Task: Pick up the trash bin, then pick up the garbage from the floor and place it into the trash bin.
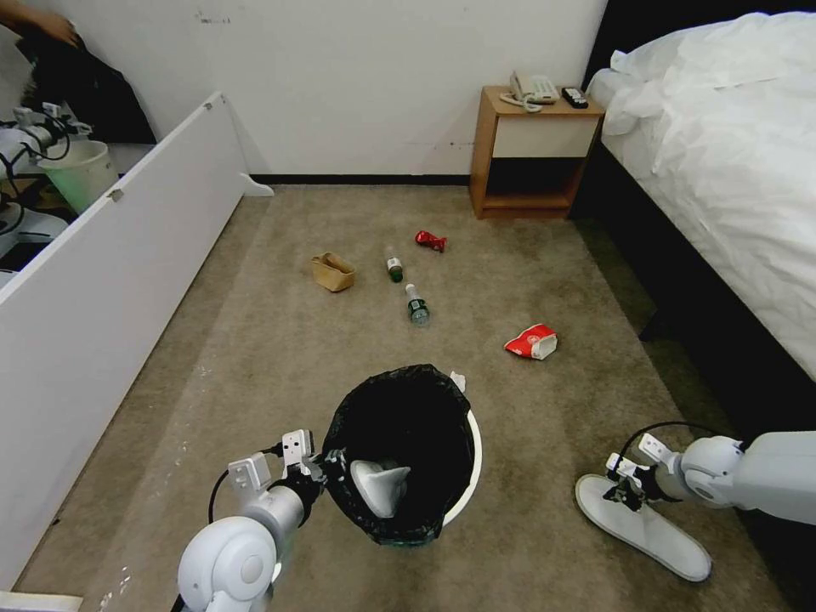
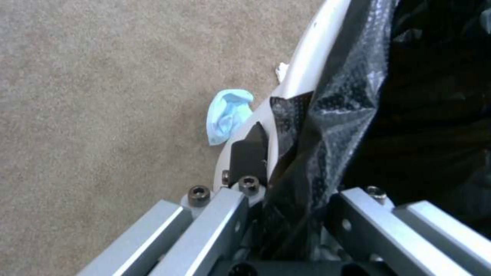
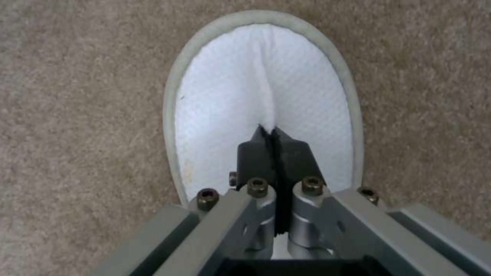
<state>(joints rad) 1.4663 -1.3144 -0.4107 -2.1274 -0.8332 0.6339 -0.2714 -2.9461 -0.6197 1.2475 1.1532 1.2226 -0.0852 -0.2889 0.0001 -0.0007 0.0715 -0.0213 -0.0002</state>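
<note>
My left hand (image 1: pixel 327 466) pinches the bag-lined rim of the trash bin (image 1: pixel 473 442). My right hand (image 3: pixel 270 134), fingers pressed together, pinches the slipper (image 3: pixel 263 82) lying on the carpet (image 1: pixel 280 357), its long axis pointing straight away from that hand.

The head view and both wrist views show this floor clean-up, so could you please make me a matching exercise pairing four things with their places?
Things:
1. flat white slipper
2. crumpled blue mask
3. tan paper bag
4. red-white snack packet

Places:
A. carpet beside the black-lined white trash bin
B. pinched by the right gripper
C. carpet nearer the bed
D. carpet nearer the white panel

Pairs: 1-B, 2-A, 3-D, 4-C
</note>
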